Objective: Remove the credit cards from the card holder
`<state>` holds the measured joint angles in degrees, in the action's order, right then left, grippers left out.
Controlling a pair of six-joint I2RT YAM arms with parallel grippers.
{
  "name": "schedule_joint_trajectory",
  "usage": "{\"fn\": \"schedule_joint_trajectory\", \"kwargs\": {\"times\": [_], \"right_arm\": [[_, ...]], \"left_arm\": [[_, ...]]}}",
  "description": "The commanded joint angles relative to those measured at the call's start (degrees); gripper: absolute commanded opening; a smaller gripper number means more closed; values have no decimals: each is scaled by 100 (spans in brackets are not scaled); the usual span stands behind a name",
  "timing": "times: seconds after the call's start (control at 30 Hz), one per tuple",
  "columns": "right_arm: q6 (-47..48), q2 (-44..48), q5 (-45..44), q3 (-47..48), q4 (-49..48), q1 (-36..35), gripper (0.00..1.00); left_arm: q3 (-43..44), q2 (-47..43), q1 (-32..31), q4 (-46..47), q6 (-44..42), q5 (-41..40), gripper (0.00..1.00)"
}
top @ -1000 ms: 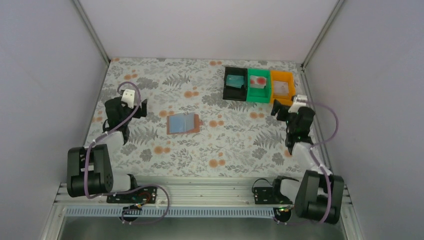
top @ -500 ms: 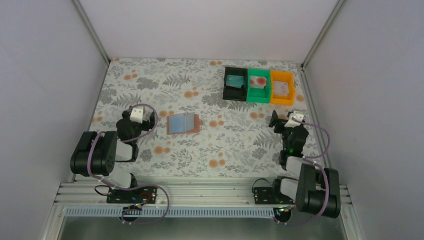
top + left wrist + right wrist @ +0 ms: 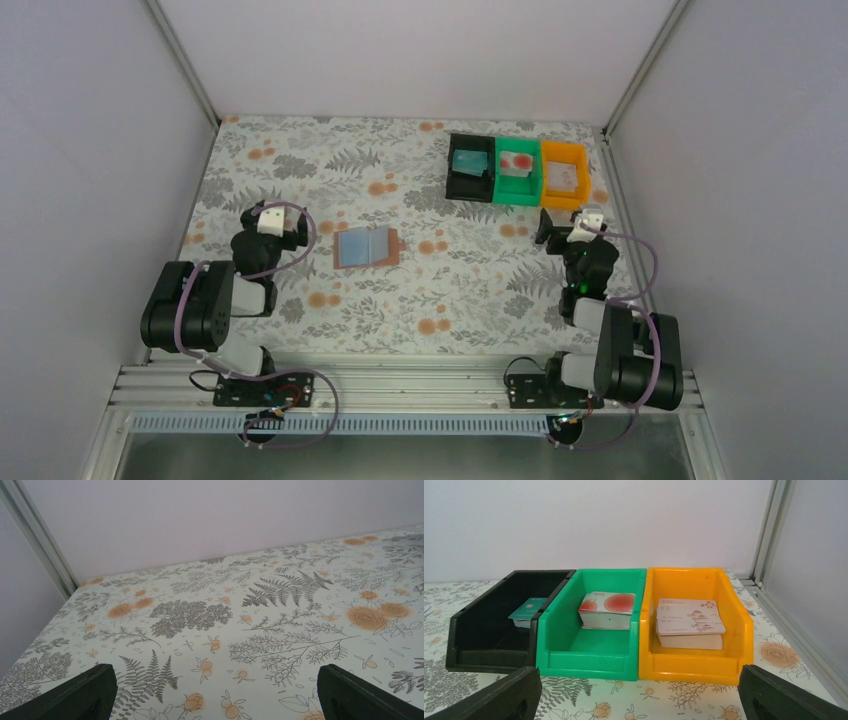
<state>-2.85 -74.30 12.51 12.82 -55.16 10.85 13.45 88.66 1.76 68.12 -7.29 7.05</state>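
Judging the job as close to finished: finding the card holder lying open, blue side up, mid-surface, well apart from both arms. Seeing credit cards stacked in the black bin, green bin and orange bin. Not managing to rule out more hiding in the pockets. Showing left jaws and right jaws spread wide, gripping nothing.

Black bin, green bin, orange bin
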Motion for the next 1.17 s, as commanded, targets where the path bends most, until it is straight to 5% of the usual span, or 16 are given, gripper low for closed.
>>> {"fn": "schedule_joint_trajectory", "kwargs": {"times": [0.0, 0.2, 0.63, 1.13], "right_arm": [[83, 180, 145, -172, -520, 17, 100], [60, -60, 444, 94, -284, 14, 100], [0, -1274, 466, 152, -1595, -399, 100], [49, -1245, 262, 287, -1240, -481, 100]], "left_arm": [[35, 15, 17, 301, -53, 16, 100], [26, 2, 17, 315, -53, 16, 100], [26, 5, 12, 307, -61, 15, 100], [105, 13, 17, 184, 76, -325, 100]]}}
